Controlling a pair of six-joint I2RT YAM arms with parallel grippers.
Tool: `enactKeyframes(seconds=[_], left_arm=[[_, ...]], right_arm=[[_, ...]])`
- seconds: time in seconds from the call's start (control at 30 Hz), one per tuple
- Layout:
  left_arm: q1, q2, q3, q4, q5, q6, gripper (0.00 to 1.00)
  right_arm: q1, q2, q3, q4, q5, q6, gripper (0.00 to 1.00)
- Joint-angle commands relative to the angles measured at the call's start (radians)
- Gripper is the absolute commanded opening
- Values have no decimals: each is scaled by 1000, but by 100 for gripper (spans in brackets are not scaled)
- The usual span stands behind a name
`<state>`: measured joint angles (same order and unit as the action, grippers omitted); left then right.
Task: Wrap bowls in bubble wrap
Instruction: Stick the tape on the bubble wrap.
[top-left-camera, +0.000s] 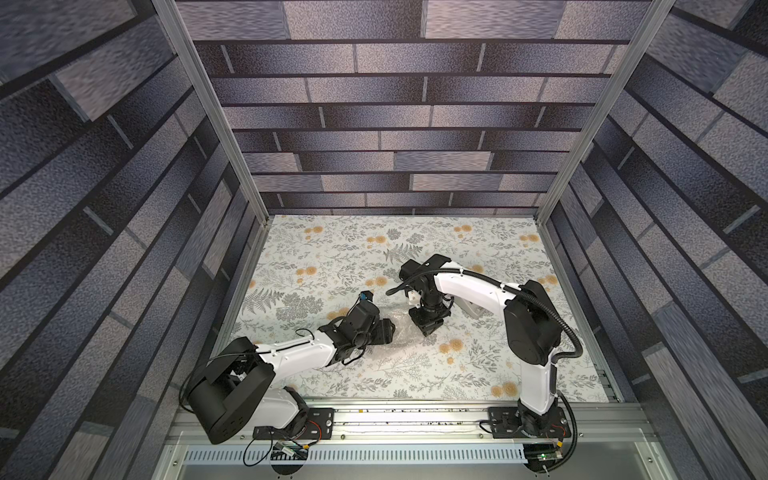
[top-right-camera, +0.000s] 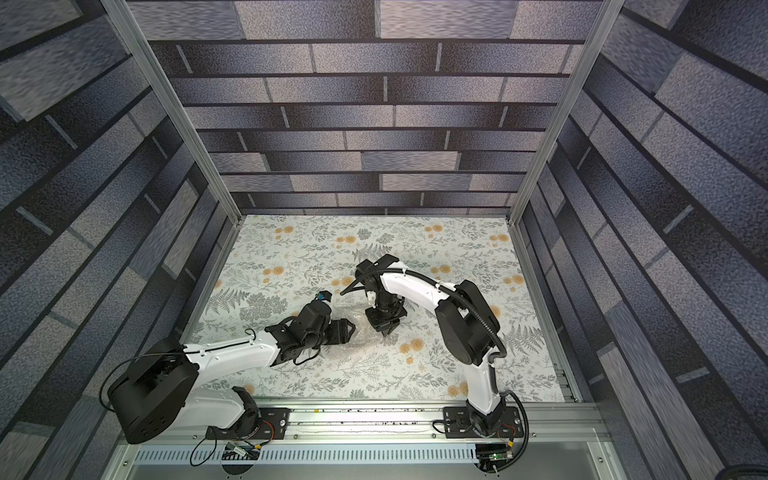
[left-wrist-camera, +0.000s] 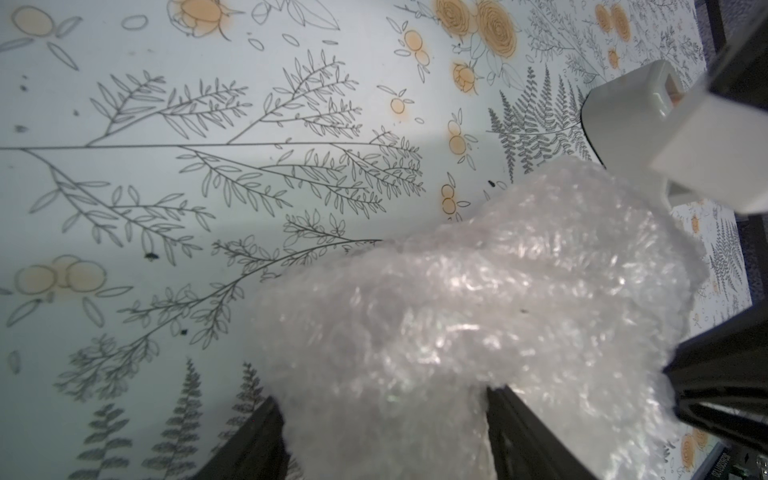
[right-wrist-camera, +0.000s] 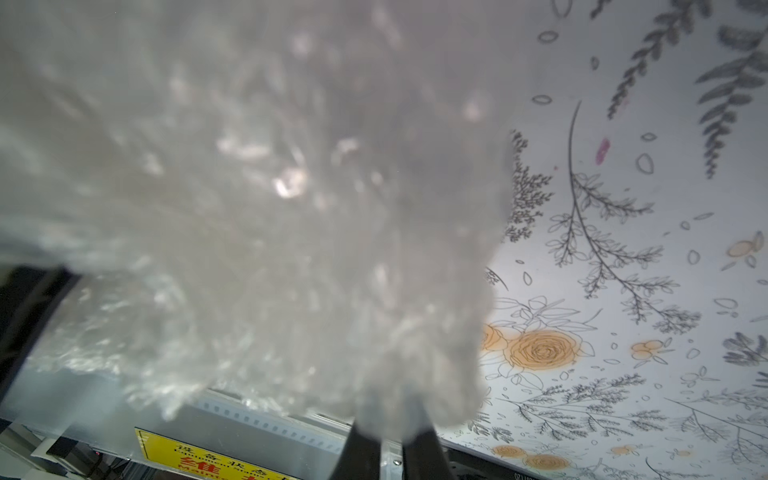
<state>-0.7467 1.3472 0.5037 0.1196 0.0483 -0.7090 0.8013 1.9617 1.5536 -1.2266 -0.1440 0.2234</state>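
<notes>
**Two grippers hold one bubble wrap bundle in the middle of the table**

On the left, the left gripper (left-wrist-camera: 382, 453) has its jaws set wide around the thick part of the bubble wrap (left-wrist-camera: 478, 311). The wrap fills the gap and touches both fingers, and I judge this wide hold stops the folded layers from springing open. The bowl shows in no view; probably it is inside this bundle, which sits between the two grippers, on or just over the floral tablecloth (top-left-camera: 374, 374). Just to the right, the right gripper (right-wrist-camera: 392, 455) points down and pinches a thin bunched tail of the wrap, jaws almost together, likely to draw the loose end tight. Farther back, the grey tape dispenser (left-wrist-camera: 623, 116) stands near, probably for sealing.
</notes>
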Motion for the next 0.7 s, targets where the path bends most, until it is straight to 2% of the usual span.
enactKeyframes(seconds=[0.0, 0.67], left_arm=[[-9, 4, 3, -20, -6, 29, 74], [-10, 3, 5, -23, -7, 31, 74]], right_arm=[[10, -49, 32, -30, -19, -14, 14], [-2, -41, 82, 20, -116, -19, 18]])
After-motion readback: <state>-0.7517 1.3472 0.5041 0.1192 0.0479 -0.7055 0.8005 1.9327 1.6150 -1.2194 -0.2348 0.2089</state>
